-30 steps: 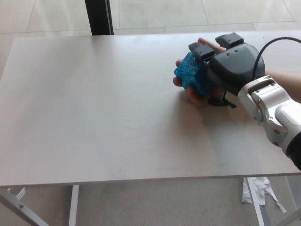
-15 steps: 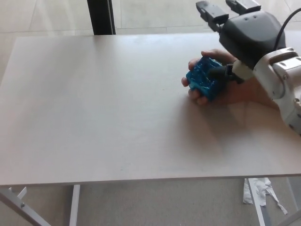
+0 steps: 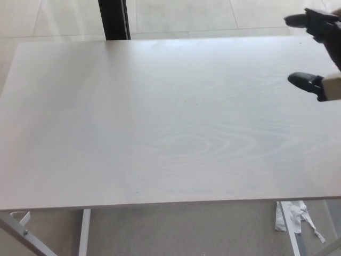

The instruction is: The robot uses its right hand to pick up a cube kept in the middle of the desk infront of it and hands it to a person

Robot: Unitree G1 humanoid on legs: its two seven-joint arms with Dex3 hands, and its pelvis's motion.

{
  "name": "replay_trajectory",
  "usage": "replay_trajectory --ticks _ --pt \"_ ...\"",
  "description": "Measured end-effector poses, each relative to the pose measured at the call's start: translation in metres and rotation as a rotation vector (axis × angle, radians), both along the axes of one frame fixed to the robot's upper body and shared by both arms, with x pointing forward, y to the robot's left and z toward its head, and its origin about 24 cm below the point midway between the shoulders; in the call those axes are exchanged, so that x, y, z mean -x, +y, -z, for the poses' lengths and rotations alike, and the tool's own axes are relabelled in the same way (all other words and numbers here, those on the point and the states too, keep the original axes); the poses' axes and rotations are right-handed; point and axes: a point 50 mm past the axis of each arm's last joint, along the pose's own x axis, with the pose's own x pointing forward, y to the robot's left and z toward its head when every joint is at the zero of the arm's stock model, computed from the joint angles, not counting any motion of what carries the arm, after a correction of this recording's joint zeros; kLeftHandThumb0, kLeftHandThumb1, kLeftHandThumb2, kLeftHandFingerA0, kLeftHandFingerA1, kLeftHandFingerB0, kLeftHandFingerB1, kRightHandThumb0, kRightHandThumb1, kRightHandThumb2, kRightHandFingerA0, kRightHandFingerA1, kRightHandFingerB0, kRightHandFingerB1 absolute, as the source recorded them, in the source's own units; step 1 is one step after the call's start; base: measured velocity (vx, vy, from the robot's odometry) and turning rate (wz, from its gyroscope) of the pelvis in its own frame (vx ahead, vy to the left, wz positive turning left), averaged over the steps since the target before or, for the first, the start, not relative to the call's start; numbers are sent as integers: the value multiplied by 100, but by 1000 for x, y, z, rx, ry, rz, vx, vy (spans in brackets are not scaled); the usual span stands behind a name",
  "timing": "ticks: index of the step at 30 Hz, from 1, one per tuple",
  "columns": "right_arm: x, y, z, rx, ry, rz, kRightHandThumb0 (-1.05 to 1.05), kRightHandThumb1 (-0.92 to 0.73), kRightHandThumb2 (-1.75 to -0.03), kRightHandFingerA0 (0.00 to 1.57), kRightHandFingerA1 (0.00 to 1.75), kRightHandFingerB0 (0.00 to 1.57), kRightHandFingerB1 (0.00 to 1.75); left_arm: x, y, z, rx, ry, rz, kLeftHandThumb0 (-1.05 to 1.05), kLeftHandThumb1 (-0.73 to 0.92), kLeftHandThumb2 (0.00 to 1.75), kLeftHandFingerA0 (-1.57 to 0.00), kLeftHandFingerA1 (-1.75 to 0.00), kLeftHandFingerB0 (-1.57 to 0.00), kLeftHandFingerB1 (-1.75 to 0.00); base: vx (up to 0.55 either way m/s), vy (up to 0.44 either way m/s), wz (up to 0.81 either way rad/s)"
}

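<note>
Though cut off at picture's right edge, right hand seen with fingers spread, holding nothing — cube nowhere in view. Desk pale; crumpled paper on floor beneath.

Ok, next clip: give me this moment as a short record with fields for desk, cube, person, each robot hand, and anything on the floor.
desk: pale wood-grain top, nothing on it
cube: not in view
person: not in view
right hand: at the picture's upper right edge, partly cut off, fingers apart, holding nothing
left hand: not in view
floor: crumpled white paper under the desk's near right corner
background: dark post beyond the far edge
</note>
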Motion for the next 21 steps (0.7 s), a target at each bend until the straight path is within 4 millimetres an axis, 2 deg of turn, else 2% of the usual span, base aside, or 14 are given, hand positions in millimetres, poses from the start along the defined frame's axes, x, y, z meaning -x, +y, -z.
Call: replay_trajectory --ticks 1,2,4,6,9,11,12,13,14,15,16,17,18,21 --pt "7 -10 5 -24 11 27 -47 -55 -57 82 63 63 41 0 0 0 0 0 0 -71 75 62 -65 -67 -63 -48 0 0 0" --pt "12 -16 9 -39 21 46 -47 -56 -57 83 75 64 46 0 0 0 0 0 0 -69 74 62 -64 -63 -63 -47 0 0 0" --pt "25 -33 18 -73 43 95 -45 -55 -57 87 72 66 46 0 0 0 0 0 0 -69 74 62 -63 -63 -61 -47 0 0 0" --pt "40 -51 29 -108 67 155 -48 -56 -58 80 75 65 45 0 0 0 0 0 -1 -69 74 62 -64 -68 -62 -48 0 0 0" --pt "64 -76 44 -149 106 245 -52 -55 -58 80 74 64 43 0 0 0 0 -1 -1 -68 74 62 -64 -66 -62 -47 0 0 0" --pt "80 -92 52 -170 128 304 -54 -59 -58 61 70 52 43 0 0 0 0 -1 -1 -68 74 62 -63 -63 -63 -46 0 0 0" --pt "87 -100 55 -180 135 333 -55 -60 -59 60 65 51 40 0 0 0 0 0 -1 -68 75 62 -61 -61 -61 -46 0 0 0" --pt "95 -107 58 -189 140 361 -59 -50 -86 52 67 44 53 0 0 0 0 0 -1 -68 75 62 -61 -62 -60 -45 0 0 0" --pt "99 -111 59 -195 143 379 -59 -50 -86 52 67 44 53 0 0 0 0 -1 -1 -68 75 62 -61 -62 -60 -45 0 0 0" --pt "113 -124 63 -211 149 434 -53 -58 -58 53 63 50 41 0 0 0 0 -1 -1 -68 75 63 -63 -62 -59 -45 0 0 0" --pt "121 -132 65 -225 150 469 -53 -58 -58 53 63 50 41 0 0 0 0 -1 -1 -68 75 63 -63 -62 -59 -45 0 0 0" --pt "129 -139 67 -235 151 502 -54 -48 -85 41 65 36 52 0 0 0 0 -1 -1 -68 74 62 -66 -65 -60 -46 0 0 0" --pt "138 -147 68 -249 147 539 -50 -61 -57 36 60 39 39 0 0 0 0 -1 -1 -67 74 62 -64 -64 -60 -46 0 0 0" --pt "157 -164 68 -289 126 625 -46 -61 -59 33 58 35 38 0 0 0 0 -2 -1 -69 73 62 -64 -68 -63 -48 0 0 0"
